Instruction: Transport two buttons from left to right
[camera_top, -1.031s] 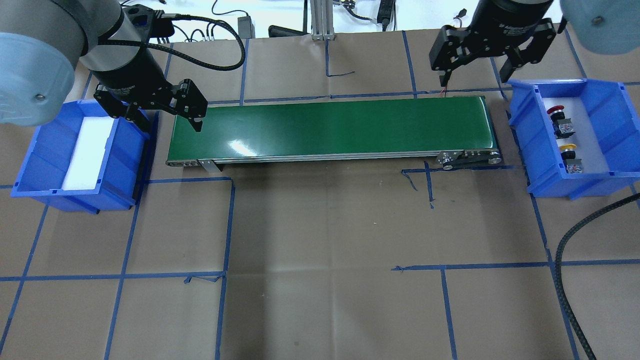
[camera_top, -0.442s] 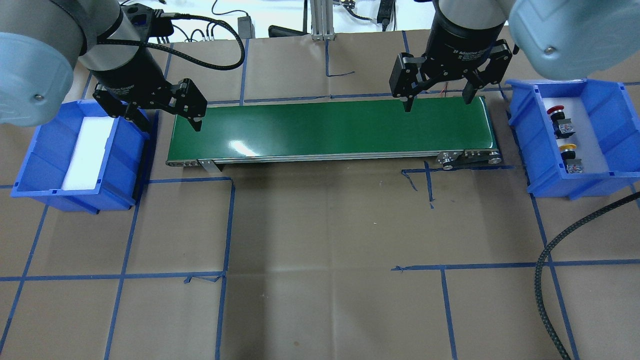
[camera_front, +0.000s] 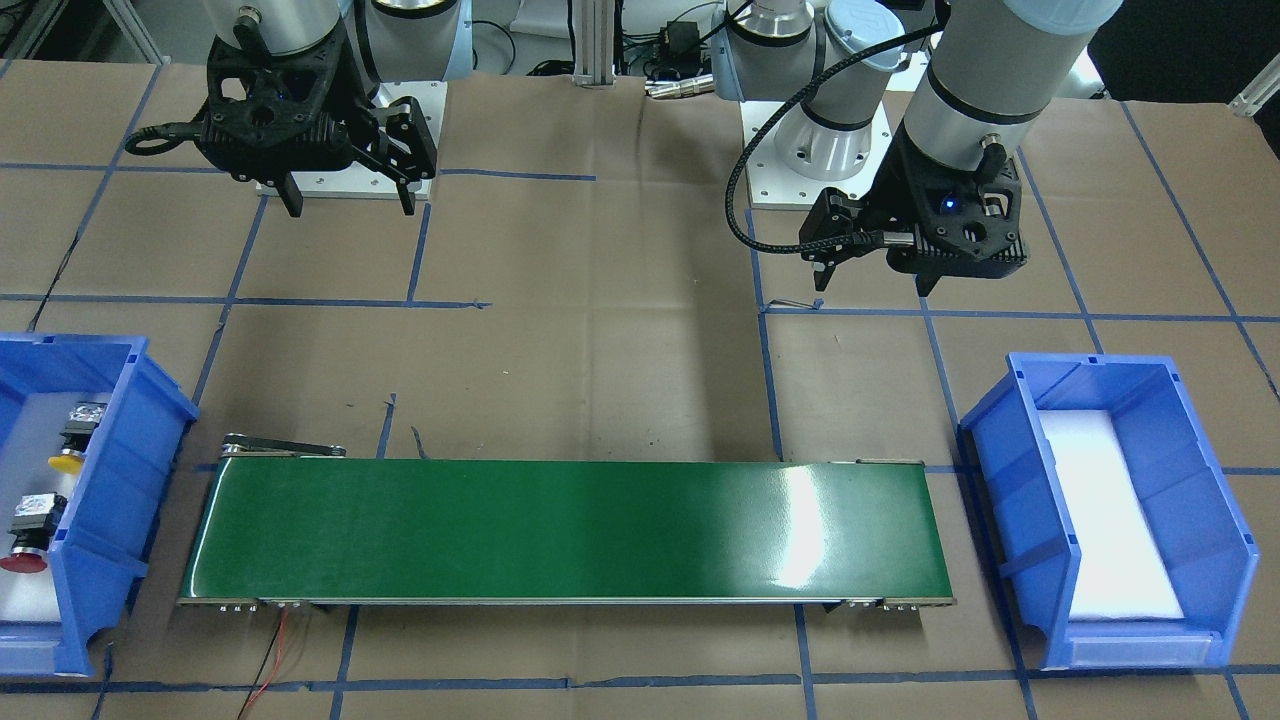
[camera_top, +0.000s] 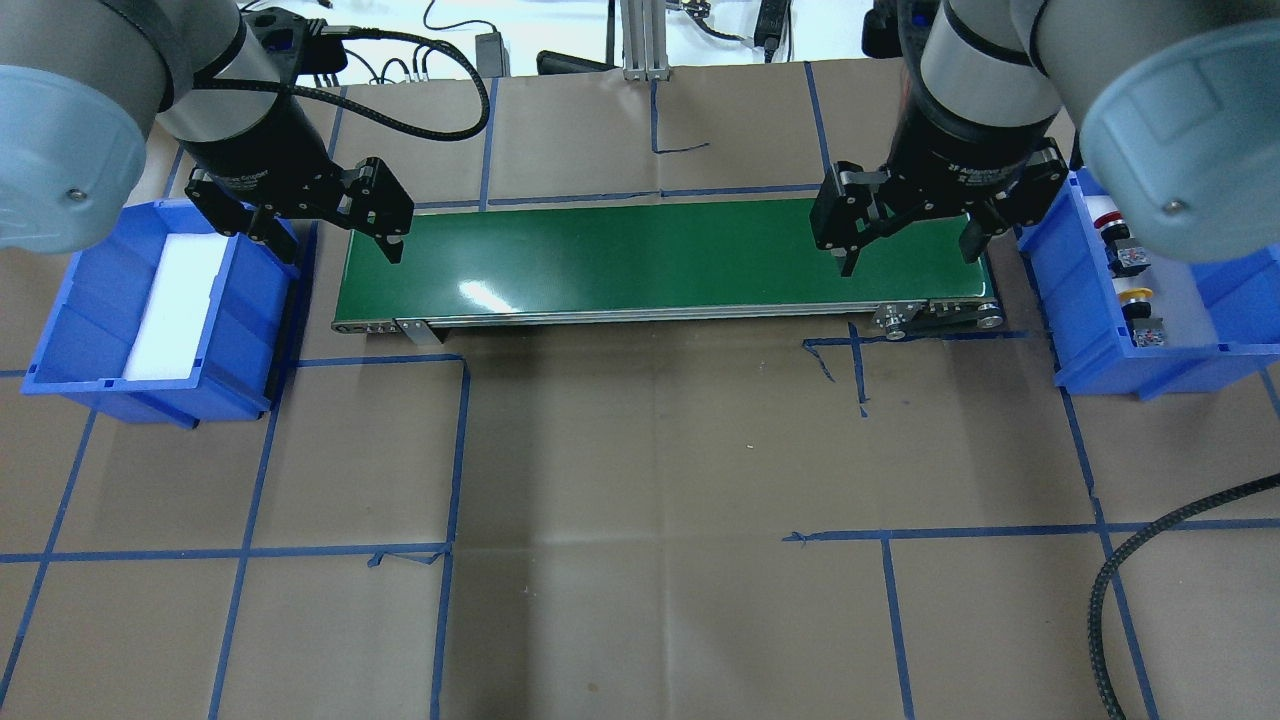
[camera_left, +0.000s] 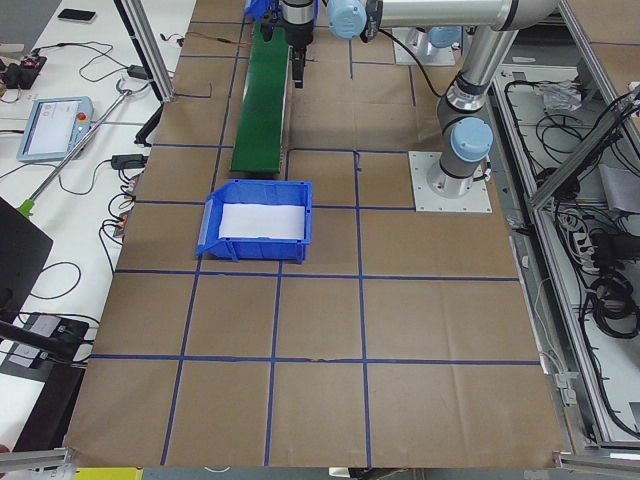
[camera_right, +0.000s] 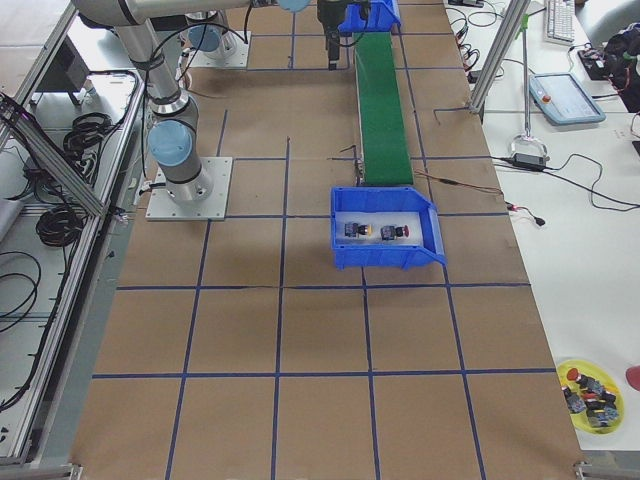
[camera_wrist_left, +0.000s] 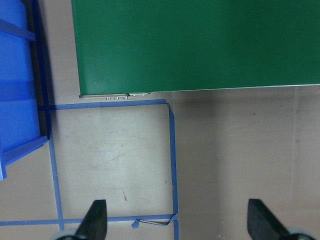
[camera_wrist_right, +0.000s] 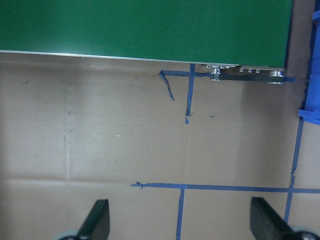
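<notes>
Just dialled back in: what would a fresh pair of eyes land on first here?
The long green belt runs across the middle with nothing on it, and a blue bin sits at each end. The right bin holds the yellow button and the red button; the left bin holds only a white pad. The left tool and right tool hang open and empty near the belt's ends.

Lighting is bright and even, from overhead. There is one specular glare patch on the green conveyor belt (camera_top: 650, 255), toward its left end, seen in both the overhead and front-facing views. The white bin liner (camera_top: 175, 300) beside that end is overexposed, with no texture. Shadows along the belt's near edge are short and soft. The wrist views are sharp on the belt, but the fingertips (camera_wrist_left: 95, 220) at frame bottom are blurred.
</notes>
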